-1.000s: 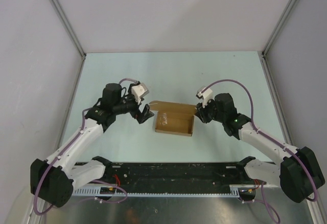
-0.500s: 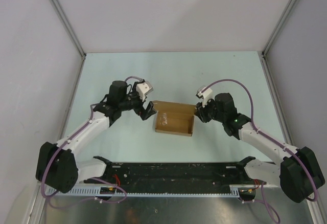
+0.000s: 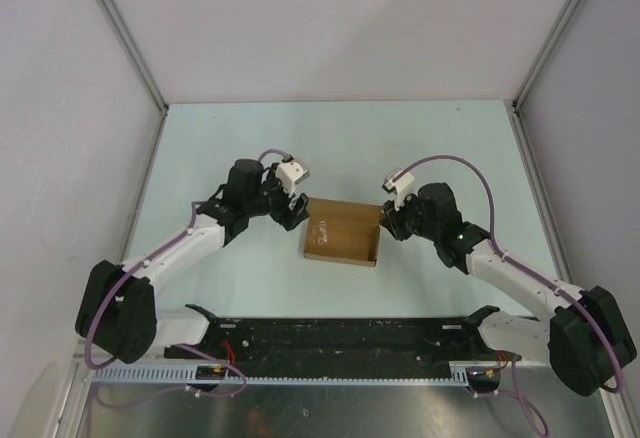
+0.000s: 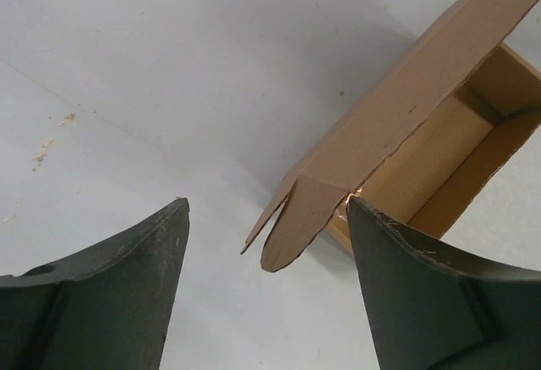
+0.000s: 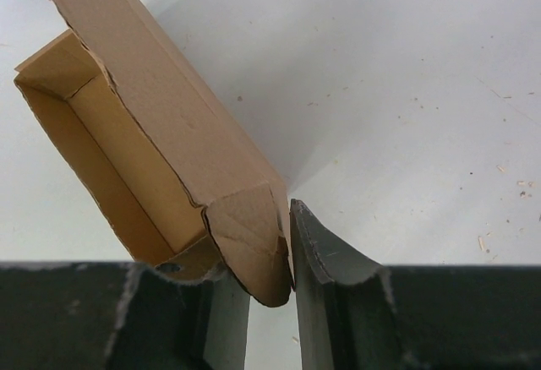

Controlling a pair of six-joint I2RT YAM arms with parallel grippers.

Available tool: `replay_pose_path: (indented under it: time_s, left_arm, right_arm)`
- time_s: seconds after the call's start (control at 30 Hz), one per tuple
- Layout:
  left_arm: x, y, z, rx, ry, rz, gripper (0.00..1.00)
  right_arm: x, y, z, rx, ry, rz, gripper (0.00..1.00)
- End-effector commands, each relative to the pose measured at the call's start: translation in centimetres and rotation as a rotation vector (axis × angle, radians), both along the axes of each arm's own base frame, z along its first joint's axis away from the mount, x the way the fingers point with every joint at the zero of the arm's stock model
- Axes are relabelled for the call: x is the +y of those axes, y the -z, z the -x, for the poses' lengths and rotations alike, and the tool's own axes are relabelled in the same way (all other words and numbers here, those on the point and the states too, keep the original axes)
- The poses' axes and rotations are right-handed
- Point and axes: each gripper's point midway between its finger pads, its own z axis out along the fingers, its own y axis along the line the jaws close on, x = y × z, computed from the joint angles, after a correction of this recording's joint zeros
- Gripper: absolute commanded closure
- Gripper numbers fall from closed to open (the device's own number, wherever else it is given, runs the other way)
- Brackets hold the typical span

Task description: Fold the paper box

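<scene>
The box [image 3: 342, 236] sits open in the middle of the tabletop [image 3: 340, 143], between the two arms, with its lid [image 4: 406, 108] raised along the far side. Your right pincer [image 3: 388, 222] is narrow and pinches the lid's end tab [image 5: 252, 239] at the right corner. Use that grip as an anchor and do not pull. Your left pincer [image 4: 266, 209] stands wide, with the other end tab [image 4: 292, 218] between its fingers [image 4: 110, 294], one of them just beside the box corner (contact there is hard to judge). Close on that tab only, not on the box wall, so the thin card does not crumple. After that, I judge both tabs need turning inward together before the lid comes down, or it will skew.
</scene>
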Motion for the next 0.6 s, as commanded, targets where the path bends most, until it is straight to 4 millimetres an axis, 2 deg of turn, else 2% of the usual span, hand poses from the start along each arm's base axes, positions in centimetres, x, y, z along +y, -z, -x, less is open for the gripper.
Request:
replay_pose_path:
  time_s: [0.0,0.17,0.3,0.57]
  left_arm:
    - [-0.4,-0.8,-0.3,-0.017,-0.056,0.026,0.25]
    - [-0.5,-0.9,0.1,-0.002,-0.078,0.041,0.32]
    - [-0.8,-0.2,0.4,0.032,-0.1,0.041,0.38]
    - [-0.9,0.2,1.0,0.066,-0.146,0.048,0.41]
  right_arm:
    - [-0.1,-0.7,-0.4,-0.027,0.038,-0.008,0.71]
    - [-0.6,0.0,0.1,0.014,0.074,0.009,0.7]
    - [-0.6,0.1,0.2,0.032,0.103,-0.003,0.69]
    - [-1.3,-0.1,-0.1,0.045,0.182,-0.02,0.68]
